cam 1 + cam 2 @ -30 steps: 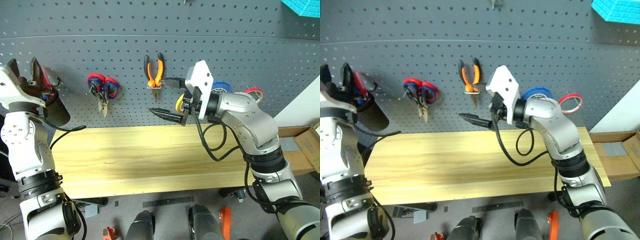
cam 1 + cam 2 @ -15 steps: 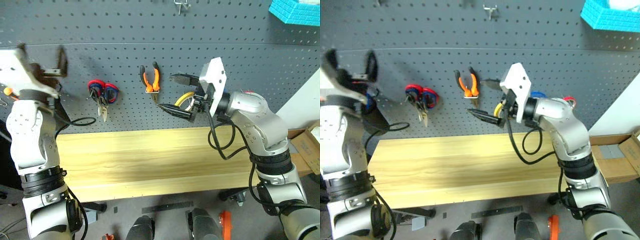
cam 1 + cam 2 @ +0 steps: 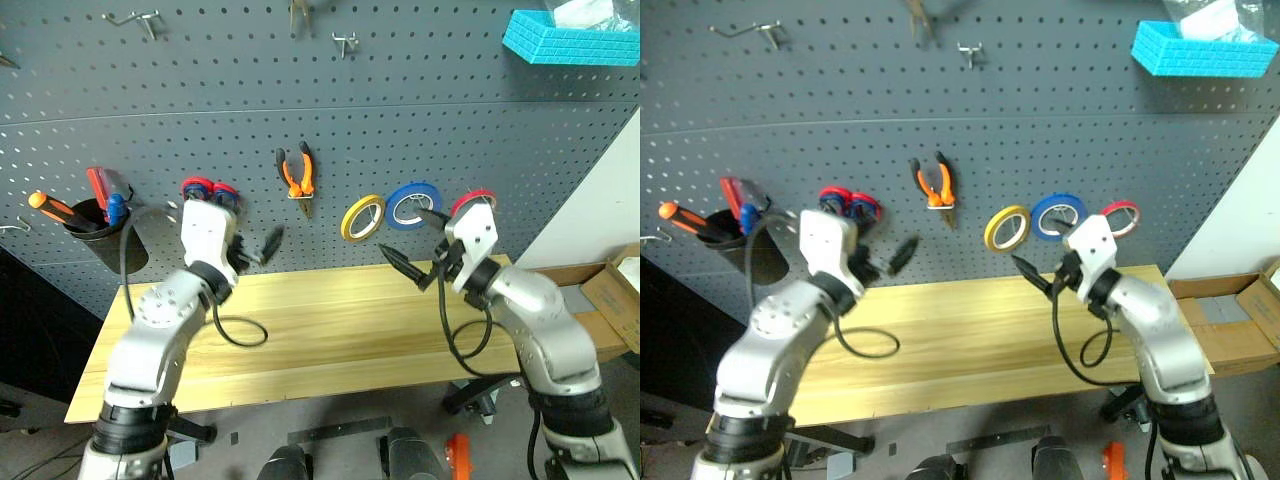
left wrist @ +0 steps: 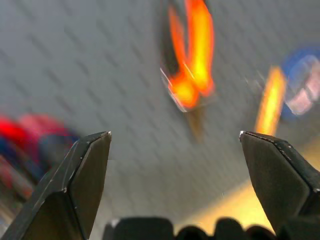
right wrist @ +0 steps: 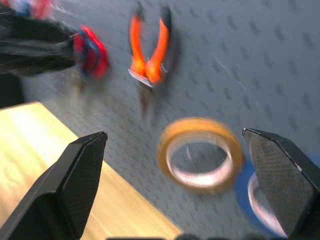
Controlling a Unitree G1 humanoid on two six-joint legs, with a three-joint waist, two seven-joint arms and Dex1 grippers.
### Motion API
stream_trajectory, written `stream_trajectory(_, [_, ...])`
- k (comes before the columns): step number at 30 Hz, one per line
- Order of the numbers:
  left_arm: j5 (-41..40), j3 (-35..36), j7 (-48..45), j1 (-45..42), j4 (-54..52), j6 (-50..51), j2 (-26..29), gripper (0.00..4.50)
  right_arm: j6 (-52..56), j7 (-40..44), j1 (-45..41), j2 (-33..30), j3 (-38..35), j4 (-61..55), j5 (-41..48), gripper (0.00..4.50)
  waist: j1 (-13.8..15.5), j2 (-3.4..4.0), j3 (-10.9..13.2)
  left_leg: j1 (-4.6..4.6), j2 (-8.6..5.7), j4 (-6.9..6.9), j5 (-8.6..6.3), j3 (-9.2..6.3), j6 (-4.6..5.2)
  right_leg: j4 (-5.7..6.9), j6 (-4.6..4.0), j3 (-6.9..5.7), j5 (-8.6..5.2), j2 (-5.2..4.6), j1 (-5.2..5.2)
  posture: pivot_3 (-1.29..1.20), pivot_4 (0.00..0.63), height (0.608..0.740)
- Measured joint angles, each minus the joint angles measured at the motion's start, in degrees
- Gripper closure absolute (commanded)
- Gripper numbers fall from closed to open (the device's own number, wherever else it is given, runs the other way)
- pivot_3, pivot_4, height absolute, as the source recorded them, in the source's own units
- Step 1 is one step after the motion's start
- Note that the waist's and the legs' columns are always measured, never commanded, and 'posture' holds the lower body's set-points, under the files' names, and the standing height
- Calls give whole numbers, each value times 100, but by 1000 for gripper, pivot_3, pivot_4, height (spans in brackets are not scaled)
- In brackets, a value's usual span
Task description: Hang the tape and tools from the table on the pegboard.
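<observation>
A workshop: pegboard (image 3: 420, 110) hung with pliers (image 3: 297, 172); plank table (image 3: 330, 325).

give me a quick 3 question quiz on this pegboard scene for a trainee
1. True or false: the pliers hang on the pegboard.
2. Which tape ring hangs furthest to the robot's right: A yellow ring, B blue ring, C red tape?
3. Fill in: both the left tool and the right tool have fingers that are ____ and hold nothing.

Key: 1 true. 2 C. 3 open.
</observation>
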Motion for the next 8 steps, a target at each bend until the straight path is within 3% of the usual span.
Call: stream_trajectory(8, [994, -185, 185, 1331, 2233, -1446, -361, 113, -1722, -922, 1440, 384, -79, 1614, -948, 0, 17, 47, -131, 68, 8, -3, -15, -3, 27, -5, 1, 3, 1, 17, 67, -66, 18, 740])
